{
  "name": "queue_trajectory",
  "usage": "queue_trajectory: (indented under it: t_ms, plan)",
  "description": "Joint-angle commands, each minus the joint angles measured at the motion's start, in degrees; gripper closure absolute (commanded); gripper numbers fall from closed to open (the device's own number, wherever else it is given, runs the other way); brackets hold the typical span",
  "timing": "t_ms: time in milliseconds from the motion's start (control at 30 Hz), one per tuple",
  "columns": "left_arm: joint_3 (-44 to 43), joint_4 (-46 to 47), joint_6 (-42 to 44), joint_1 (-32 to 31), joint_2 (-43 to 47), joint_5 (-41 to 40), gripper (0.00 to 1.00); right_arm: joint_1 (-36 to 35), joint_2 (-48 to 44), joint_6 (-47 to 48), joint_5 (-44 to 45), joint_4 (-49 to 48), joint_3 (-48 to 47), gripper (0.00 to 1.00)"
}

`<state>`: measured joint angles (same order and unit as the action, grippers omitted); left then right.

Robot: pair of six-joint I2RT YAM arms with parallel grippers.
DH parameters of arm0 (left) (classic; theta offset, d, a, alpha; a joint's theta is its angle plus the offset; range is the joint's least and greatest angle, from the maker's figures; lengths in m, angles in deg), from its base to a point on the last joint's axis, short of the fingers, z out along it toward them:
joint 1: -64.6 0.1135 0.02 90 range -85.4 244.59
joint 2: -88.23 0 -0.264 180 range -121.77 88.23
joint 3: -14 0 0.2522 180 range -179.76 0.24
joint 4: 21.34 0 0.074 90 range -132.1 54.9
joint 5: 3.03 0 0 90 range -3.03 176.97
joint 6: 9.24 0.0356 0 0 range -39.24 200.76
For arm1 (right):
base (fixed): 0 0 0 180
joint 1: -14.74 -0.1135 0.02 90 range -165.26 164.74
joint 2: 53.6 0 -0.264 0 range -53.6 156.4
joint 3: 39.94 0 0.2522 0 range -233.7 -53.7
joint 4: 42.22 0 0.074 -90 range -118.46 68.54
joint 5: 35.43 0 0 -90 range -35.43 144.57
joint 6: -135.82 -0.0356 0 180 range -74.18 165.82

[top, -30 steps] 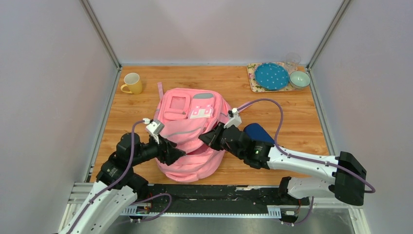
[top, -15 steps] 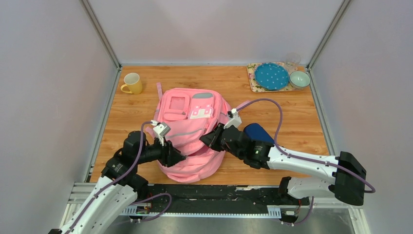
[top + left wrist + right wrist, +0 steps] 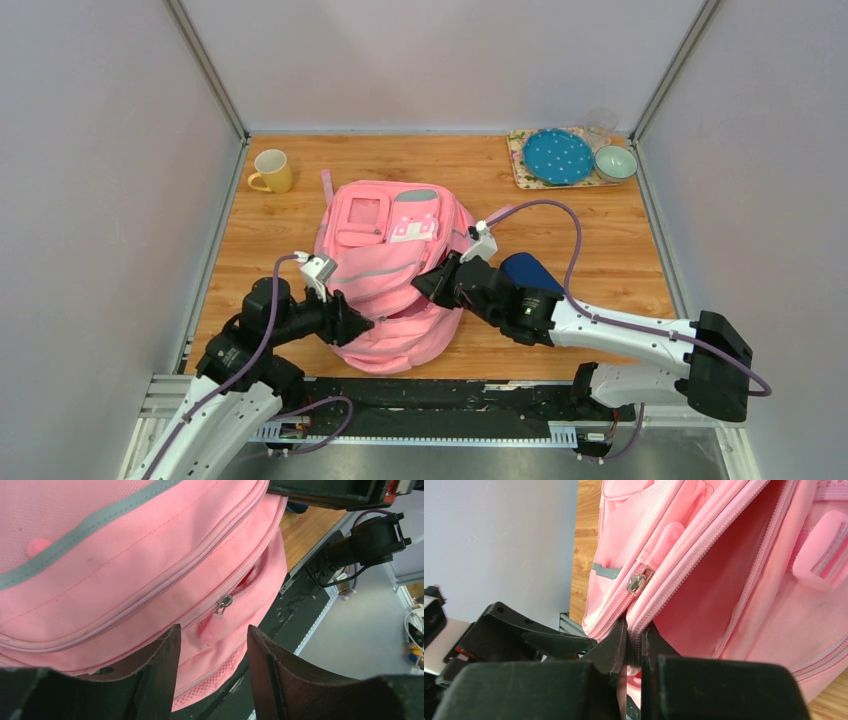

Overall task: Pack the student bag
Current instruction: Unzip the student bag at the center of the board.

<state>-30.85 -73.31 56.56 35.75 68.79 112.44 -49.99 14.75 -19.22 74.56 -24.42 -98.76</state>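
Bag (image 3: 385,275) gaping, pink lining (image 3: 724,570) showing inside; right jaws pinching zip rim (image 3: 636,622).

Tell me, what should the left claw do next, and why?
Probably ease the left gripper forward a little and close on the pink zip pull. Its jaws stand open with the pull just ahead between them, not yet gripped. The right gripper is shut on the zip edge of the student bag, which should steady it for the pull.
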Motion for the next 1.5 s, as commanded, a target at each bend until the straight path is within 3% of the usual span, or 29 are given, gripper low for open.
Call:
queue_trajectory:
  t_ms: [0,567,967,1100,1267,1467]
  plan:
    - [3.0,1.8,-3.8,0.0,-0.4,2.9,0.43,0.9,-2.5,2.1,5.1,-4.3,-3.6,1.0]
    - [6.5,6.2,-5.1,0.0,-2.2,5.3,0.48,1.1,-1.6,2.3,4.2,-4.3,-4.1,1.0]
    - [10.3,16.8,-9.8,0.0,-2.9,7.4,0.58,1.1,-0.8,2.2,3.2,-4.6,-4.1,1.0]
    - [11.2,18.8,-11.1,-0.2,-3.1,7.9,0.67,1.1,-0.9,2.2,3.4,-4.6,-3.8,1.0]
    - [11.2,17.7,-10.3,-0.1,-3.1,7.3,0.98,1.5,-1.6,2.5,3.4,-4.4,-3.2,1.0]
    - [8.8,8.2,-5.9,-0.2,-4.0,-2.3,1.0,7.2,-4.5,2.8,0.2,-4.2,-0.6,1.0]
